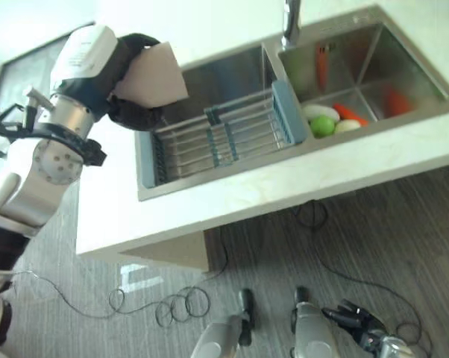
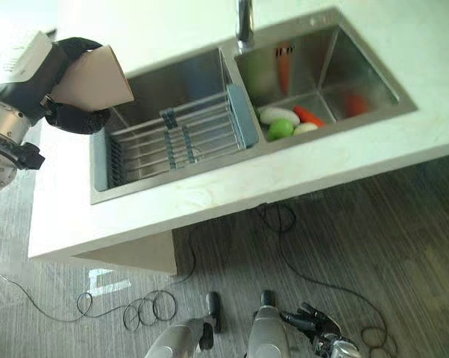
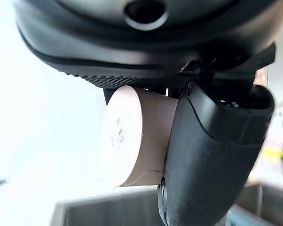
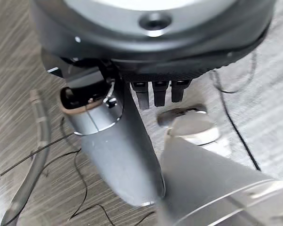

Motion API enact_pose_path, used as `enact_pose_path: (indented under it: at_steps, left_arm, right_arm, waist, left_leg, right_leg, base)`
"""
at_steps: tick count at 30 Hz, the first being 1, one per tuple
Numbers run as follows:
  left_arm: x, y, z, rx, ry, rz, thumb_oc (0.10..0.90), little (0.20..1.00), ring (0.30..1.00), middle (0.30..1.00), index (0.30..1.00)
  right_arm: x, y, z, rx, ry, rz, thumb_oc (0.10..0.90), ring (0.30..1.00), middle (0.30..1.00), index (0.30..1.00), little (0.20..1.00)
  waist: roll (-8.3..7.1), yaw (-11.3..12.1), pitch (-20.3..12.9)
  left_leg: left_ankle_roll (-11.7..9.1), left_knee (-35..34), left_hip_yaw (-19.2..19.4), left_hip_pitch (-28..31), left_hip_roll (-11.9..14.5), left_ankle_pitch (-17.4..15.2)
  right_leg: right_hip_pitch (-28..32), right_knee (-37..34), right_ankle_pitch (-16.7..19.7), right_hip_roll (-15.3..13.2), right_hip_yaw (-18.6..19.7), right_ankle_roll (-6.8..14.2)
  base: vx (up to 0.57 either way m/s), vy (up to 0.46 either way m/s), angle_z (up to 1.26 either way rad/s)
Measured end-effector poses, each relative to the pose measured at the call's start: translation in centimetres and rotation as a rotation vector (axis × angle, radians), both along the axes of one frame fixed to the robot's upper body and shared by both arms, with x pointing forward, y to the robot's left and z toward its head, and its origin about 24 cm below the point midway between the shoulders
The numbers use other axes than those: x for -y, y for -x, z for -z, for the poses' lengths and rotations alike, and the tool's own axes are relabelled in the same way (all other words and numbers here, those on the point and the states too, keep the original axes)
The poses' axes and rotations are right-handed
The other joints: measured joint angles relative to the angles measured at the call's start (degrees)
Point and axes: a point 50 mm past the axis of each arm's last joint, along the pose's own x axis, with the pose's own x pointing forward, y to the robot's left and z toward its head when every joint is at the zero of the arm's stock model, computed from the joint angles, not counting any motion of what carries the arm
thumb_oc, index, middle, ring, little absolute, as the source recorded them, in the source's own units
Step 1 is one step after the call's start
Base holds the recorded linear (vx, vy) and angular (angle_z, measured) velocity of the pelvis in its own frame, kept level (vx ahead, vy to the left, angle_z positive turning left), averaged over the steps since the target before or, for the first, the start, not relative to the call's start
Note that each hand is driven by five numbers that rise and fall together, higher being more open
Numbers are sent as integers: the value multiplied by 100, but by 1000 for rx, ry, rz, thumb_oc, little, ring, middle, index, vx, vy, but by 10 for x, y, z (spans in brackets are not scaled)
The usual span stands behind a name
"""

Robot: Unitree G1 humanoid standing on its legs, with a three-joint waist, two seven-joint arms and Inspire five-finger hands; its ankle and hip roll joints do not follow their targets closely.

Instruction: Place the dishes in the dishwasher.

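Item: pale beige cup (image 3: 132,136), round base facing outward. Location: clasped in the left robot hand (image 1: 131,89), dark fingers and thumb (image 3: 212,155) curled round its side wall; held above the far left corner of the sink's left basin (image 1: 209,74), clear of the steel.

Just beside and below that robot hand: wire dish rack (image 1: 224,138) with a blue end panel, lying in the left basin.

Farther toward the right of that robot hand: right basin (image 1: 374,52) holding a green round piece (image 1: 322,125), a white piece (image 1: 318,112) and orange pieces (image 1: 350,113); faucet (image 1: 290,22) behind the divider.

Surround: white tabletop (image 1: 284,186) framing the sink.

Right robot hand (image 1: 355,319): low over the wood-grain floor (image 1: 403,239), well apart from the cup, fingers loosely extended, holding nothing.
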Motion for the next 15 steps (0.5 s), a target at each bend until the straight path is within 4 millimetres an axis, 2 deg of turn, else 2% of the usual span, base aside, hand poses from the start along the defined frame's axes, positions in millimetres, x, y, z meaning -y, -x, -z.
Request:
enact_pose_path:
  at_steps: [2,4,5,6,7,8,9,10,11,12,14,15]
  left_arm:
    - [-18,12,-3,8,-40,-68,400,300,300,300,300]
    - [-51,26,11,-17,-2,-180,400,300,300,300,300]
    - [-61,34,16,-22,51,-196,400,300,300,300,300]
    - [-73,44,10,-3,87,-223,400,300,300,300,300]
    - [-86,49,11,13,134,-261,400,300,300,300,300]
    - [-101,53,15,0,166,-317,400,300,300,300,300]
    - [-124,56,25,-29,207,-416,400,300,300,300,300]
    - [-131,58,29,-43,225,-441,400,300,300,300,300]
    - [-138,61,36,-62,247,-463,400,300,300,300,300]
    - [-134,59,41,-64,263,-432,400,300,300,300,300]
    - [-122,56,45,-69,310,-358,400,300,300,300,300]
    - [-112,54,42,-58,316,-303,400,300,300,300,300]
  right_arm:
    - [3,2,1,-38,5,8,800,900,900,900,900]
    - [8,24,6,-146,25,-18,800,900,900,900,900]
    - [11,35,7,-188,37,-31,800,900,900,900,900]
    - [18,41,5,-196,48,-9,800,900,900,900,900]
    - [22,39,3,-185,68,-1,800,900,900,900,900]
    - [20,34,3,-170,65,-1,800,900,900,900,900]
    - [16,20,1,-119,56,7,800,900,900,900,900]
    - [12,23,4,-134,49,4,800,900,900,900,900]
    - [16,19,1,-120,70,9,800,900,900,900,900]
    - [24,19,-3,-116,99,24,800,900,900,900,900]
    - [30,24,-4,-105,102,75,800,900,900,900,900]
    - [32,26,-5,-110,114,80,800,900,900,900,900]
  waist:
    - [42,330,-286]
    - [214,799,-704]
    - [258,893,-764]
    - [244,1065,-769]
    - [137,1216,-762]
    - [-85,1262,-804]
    - [-451,1220,-798]
    - [-551,1228,-812]
    - [-613,1216,-827]
    - [-574,1174,-806]
    - [-446,1085,-763]
    - [-354,979,-630]
  left_leg:
    - [-92,17,-164,131,53,31]
    - [-284,33,-331,88,99,89]
    - [-459,-204,-315,-72,-23,653]
    - [-987,-1082,-9,-174,86,1095]
    - [-547,-337,802,-338,337,604]
    - [-544,89,1213,-226,402,350]
    - [-671,480,1198,222,400,-60]
    - [-736,550,1091,424,402,-202]
    - [-670,628,931,686,481,-425]
    - [-560,477,936,833,556,-575]
    - [-446,610,1340,797,714,-938]
    - [-326,493,1519,783,706,-1051]
  right_leg:
    - [143,251,-232,24,-221,-88]
    - [235,498,-468,70,-489,-258]
    - [258,578,-495,-23,-841,-286]
    - [26,525,-464,-165,-1394,-747]
    - [18,450,-422,-258,-1735,-828]
    - [41,315,-320,-443,-1880,-846]
    - [234,25,-142,-668,-2081,-778]
    - [289,-69,-108,-726,-2154,-721]
    - [309,-137,-61,-772,-2275,-593]
    - [131,-6,-51,-791,-2185,-587]
    - [142,60,70,-1011,-2589,-525]
    - [102,322,58,-1246,-2704,-407]
  base:
    - [-57,-181,51]
    - [-320,-138,100]
    - [-800,-149,273]
    - [-693,-102,301]
    - [-599,-20,256]
    - [-305,68,176]
    - [-375,139,138]
    - [-323,156,152]
    - [-523,410,154]
    - [-478,444,186]
    - [-355,422,172]
    - [-235,366,152]
